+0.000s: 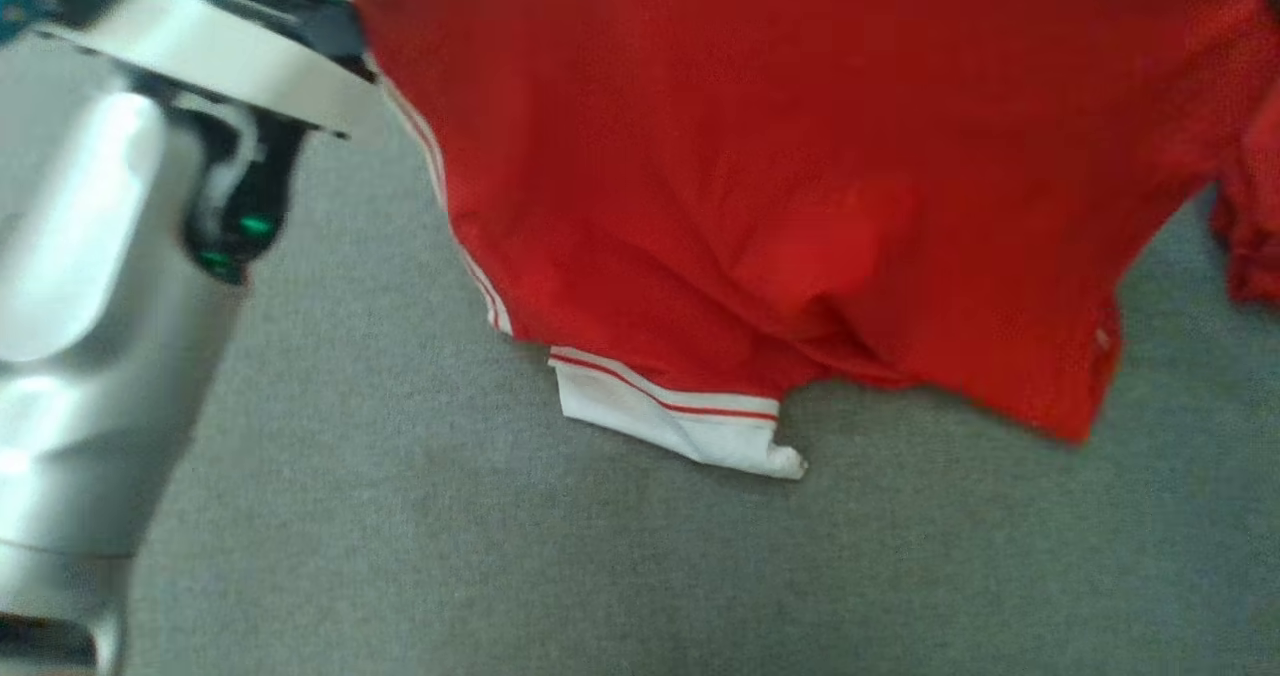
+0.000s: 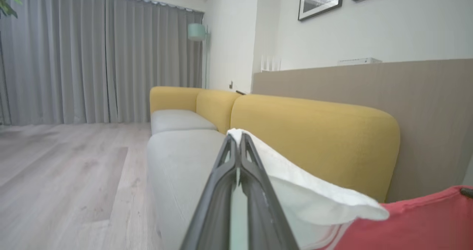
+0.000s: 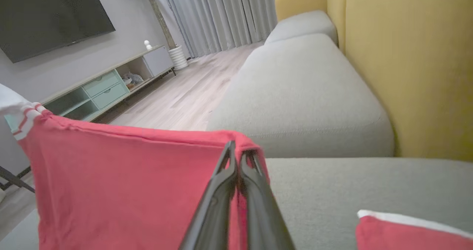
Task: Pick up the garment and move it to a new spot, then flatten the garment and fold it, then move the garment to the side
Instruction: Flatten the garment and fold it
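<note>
Over grey cushion (image 1: 400,556), left end effector (image 2: 237,139) and right end effector (image 3: 238,156) each pinch the red garment (image 1: 800,156).

L gripper (image 2: 238,141) & R gripper (image 3: 238,154): fingers pinched tight on garment (image 3: 129,183) edge, each raised. L forearm (image 1: 90,306) at head view's left.

A sofa's grey seat cushion (image 1: 600,576) is the carrying surface; a yellow backrest (image 2: 314,139) rises along one side of it. The red garment (image 1: 800,156) touches the cushion along its lower hem; a white cuff (image 1: 680,421) with thin red stripes lies crumpled directly on the grey fabric.
</note>
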Controlling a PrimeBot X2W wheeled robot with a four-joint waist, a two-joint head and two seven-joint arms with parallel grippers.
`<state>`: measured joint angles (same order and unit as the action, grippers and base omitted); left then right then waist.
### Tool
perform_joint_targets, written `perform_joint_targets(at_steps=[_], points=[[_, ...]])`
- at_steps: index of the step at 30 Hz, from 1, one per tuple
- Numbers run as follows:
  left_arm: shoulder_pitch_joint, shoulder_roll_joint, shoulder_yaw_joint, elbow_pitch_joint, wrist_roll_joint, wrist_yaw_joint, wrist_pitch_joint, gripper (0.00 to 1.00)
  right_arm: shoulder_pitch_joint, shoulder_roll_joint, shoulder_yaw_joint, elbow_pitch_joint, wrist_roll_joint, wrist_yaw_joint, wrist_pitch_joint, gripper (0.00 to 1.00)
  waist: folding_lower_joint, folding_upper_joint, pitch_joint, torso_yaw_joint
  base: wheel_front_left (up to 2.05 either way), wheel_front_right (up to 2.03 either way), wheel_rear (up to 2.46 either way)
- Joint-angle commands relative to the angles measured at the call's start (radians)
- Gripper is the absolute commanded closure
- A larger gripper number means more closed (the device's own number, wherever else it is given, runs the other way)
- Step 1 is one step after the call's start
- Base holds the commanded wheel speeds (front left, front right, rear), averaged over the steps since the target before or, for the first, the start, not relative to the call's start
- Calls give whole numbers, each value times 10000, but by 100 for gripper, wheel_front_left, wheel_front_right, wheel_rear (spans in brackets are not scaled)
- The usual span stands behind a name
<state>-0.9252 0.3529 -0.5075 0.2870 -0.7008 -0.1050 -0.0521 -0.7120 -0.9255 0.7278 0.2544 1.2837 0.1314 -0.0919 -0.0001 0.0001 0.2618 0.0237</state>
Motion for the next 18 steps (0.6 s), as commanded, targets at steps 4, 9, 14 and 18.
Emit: perform_joint_targets(at_steps=[4, 9, 14, 18], points=[[-580, 1143, 900, -1351, -230, 161, 421, 100, -94, -1581, -514, -1306, 546, -7, 295, 100, 1, -1, -1027, -385, 0, 0, 0], [-667, 1773, 1325, -2911, -575, 331, 1079, 100, -425, -2616, -1258, -2433, 1159, -7, 366, 100, 1, -1, -1629, -576, 0, 0, 0], [-961, 2248, 1340, -4229, -708, 466, 2026, 100, -1091, -3151, -1526, -2825, 1119, -7, 846, 100, 1, -1, -2011, -630, 0, 0, 0], [-1214, 2397, 1432, -4373, -717, 645, 2352, 100, -1600, -3152, -1402, -2718, 842, -7, 1427, 100, 1, -1, -2164, -580, 0, 0, 0]])
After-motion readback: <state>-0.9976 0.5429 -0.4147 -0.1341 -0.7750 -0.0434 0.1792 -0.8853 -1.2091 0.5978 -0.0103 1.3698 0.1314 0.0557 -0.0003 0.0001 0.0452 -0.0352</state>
